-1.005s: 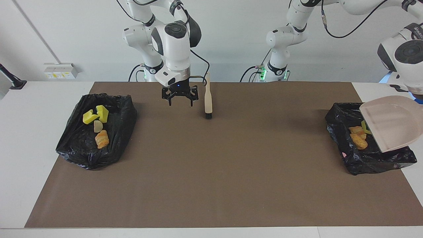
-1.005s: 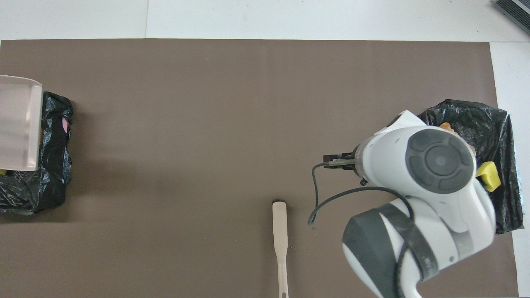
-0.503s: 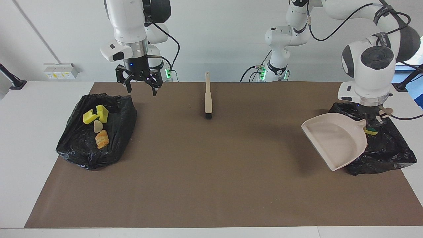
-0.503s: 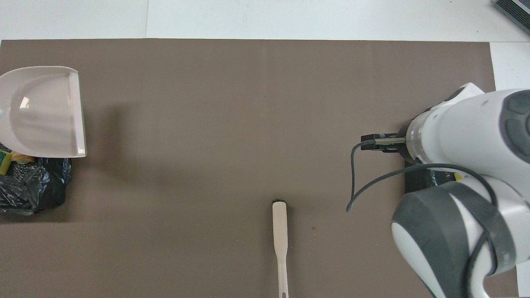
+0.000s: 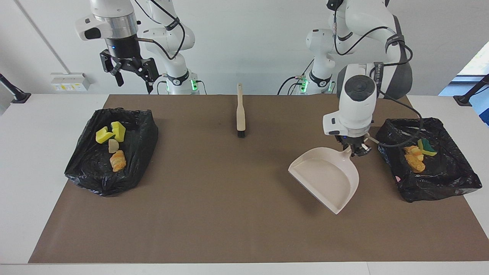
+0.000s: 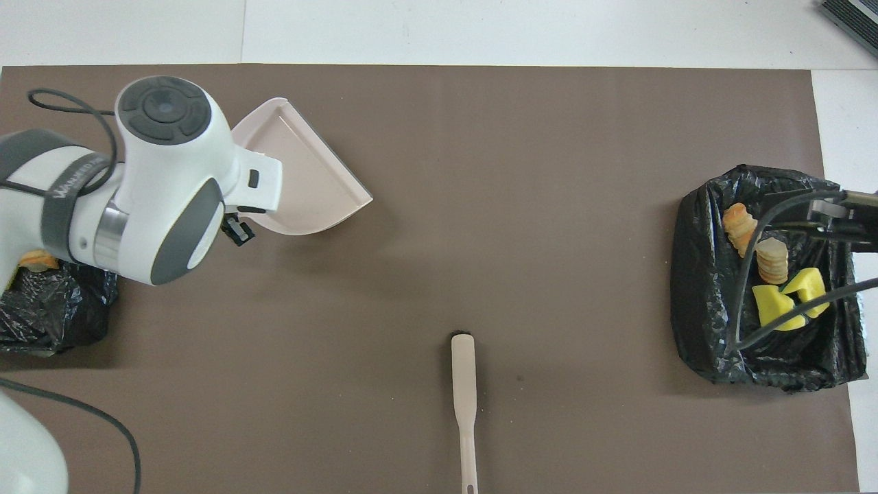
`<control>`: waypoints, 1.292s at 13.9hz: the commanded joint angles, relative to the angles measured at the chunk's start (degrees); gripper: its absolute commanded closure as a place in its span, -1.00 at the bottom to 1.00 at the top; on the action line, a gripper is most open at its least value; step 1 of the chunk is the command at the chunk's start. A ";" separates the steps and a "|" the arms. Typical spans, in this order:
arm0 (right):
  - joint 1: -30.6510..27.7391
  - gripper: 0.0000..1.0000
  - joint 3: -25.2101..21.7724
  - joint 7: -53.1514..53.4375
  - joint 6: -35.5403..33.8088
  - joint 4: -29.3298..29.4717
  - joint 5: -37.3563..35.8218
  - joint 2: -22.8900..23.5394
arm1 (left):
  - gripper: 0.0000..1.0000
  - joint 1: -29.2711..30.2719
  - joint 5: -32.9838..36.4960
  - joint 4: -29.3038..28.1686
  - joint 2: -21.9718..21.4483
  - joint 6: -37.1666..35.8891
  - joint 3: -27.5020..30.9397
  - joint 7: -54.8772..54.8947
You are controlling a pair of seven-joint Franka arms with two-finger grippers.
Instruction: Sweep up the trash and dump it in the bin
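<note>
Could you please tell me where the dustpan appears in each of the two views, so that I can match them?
Facing view: the dustpan is right of centre, held by the left gripper, beside a black bin.
Overhead view: the dustpan is at upper left, partly under the left arm.
Shared landmark: the brush at mid-table, on the robots' edge of the mat.

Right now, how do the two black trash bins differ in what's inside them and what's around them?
The bin at the right arm's end holds four pieces: two yellow sponge chunks, a pale lump and an orange bread-like lump. The bin at the left arm's end shows a green-faced sponge and orange lumps.

The right gripper hangs open above its bin; the left gripper holds the dustpan beside the other.

Both have black liners.
</note>
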 commanded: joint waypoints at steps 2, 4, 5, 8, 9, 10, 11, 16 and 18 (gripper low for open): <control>-0.58 -1.00 -6.39 -11.01 -1.08 0.79 1.47 -0.90 | 1.00 -7.48 -4.27 1.74 2.59 -0.26 1.16 -16.54; -0.67 -1.00 -8.52 -14.72 -0.99 0.00 1.21 -1.08 | 1.00 -9.34 -8.81 5.67 4.61 -0.95 1.25 -23.95; -0.93 -1.00 -8.53 -16.13 -1.42 -0.18 0.51 -0.30 | 1.00 -10.91 -9.71 6.92 5.57 -0.87 1.25 -28.25; -1.02 -1.00 -8.44 -17.02 -3.89 0.61 1.55 1.99 | 1.00 -14.00 -12.16 13.23 10.40 -1.04 1.25 -41.97; -0.93 -1.00 -8.44 -16.93 -3.98 0.44 2.08 2.17 | 1.00 -14.35 -13.57 15.17 11.20 -1.30 1.25 -43.57; -0.84 -1.00 -8.53 -16.93 -3.98 -0.61 2.78 2.09 | 1.00 -15.23 -13.67 16.23 12.08 -1.31 1.25 -45.50; -0.93 -1.00 -8.53 -17.02 -3.37 -1.84 2.88 2.00 | 1.00 -16.37 -13.67 18.33 13.83 -1.31 1.34 -48.65; -1.02 -1.00 -8.53 -17.11 -3.19 -1.85 2.97 1.91 | 1.00 -19.54 -13.67 30.65 24.91 -2.72 2.04 -58.33; -0.84 -1.00 -8.09 -17.20 -3.19 -1.41 3.06 2.17 | 1.00 -20.42 -13.67 33.98 27.72 -2.54 1.61 -61.67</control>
